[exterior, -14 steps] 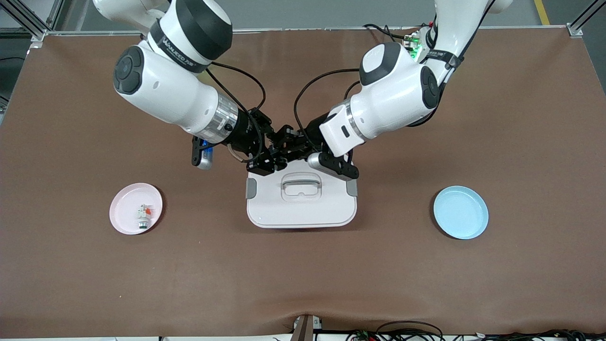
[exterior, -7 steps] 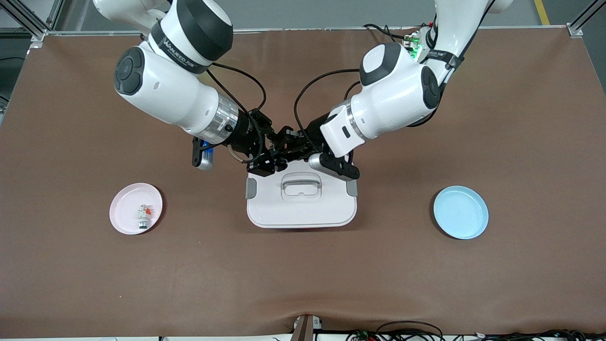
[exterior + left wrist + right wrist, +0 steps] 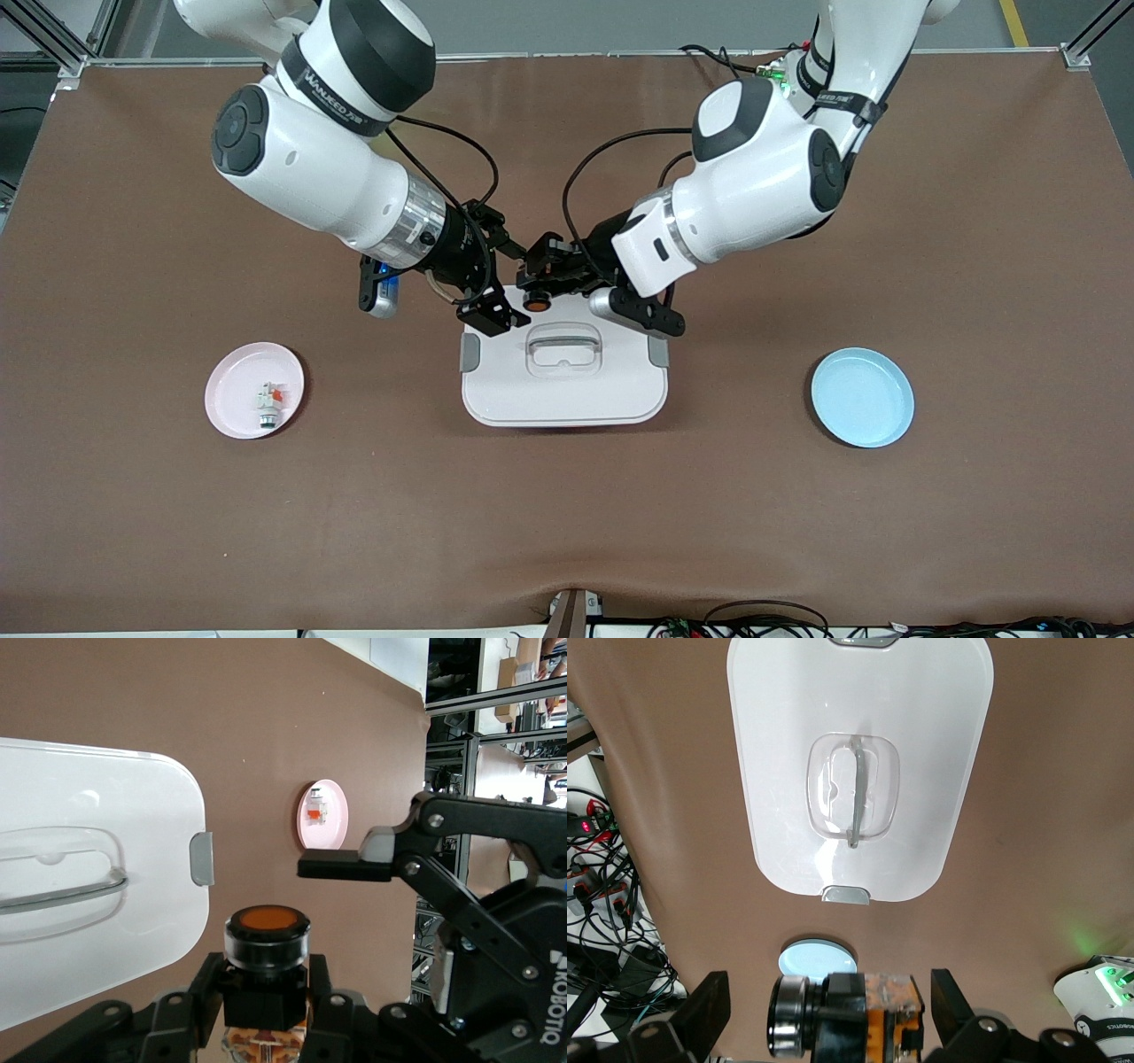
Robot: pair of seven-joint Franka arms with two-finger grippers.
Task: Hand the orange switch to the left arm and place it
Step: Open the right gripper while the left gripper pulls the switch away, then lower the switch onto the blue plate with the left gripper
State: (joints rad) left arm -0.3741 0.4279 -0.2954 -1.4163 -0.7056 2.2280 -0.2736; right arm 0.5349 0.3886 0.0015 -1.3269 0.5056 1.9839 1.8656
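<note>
The orange switch [image 3: 535, 302], black with an orange button end, is held in the air over the white box's [image 3: 564, 381] edge nearest the robots' bases. My left gripper [image 3: 537, 292] is shut on it. In the left wrist view the switch [image 3: 266, 935] stands between the left gripper's [image 3: 266, 992] fingers, orange end up. My right gripper [image 3: 493, 276] is open beside it, its fingers spread wide. In the right wrist view the switch [image 3: 793, 1014] lies between the right gripper's [image 3: 831, 1005] parted fingers without touching them. The box's lid shows there too [image 3: 859, 726].
A pink plate [image 3: 232, 390] toward the right arm's end holds a small white-and-green part [image 3: 268, 400]. A blue plate [image 3: 862, 397] lies toward the left arm's end. The box [image 3: 80, 815] stands between the two plates, under both hands.
The right gripper has opened and let go of the switch. The left gripper now holds it alone and has drawn slightly toward the left arm's end.
</note>
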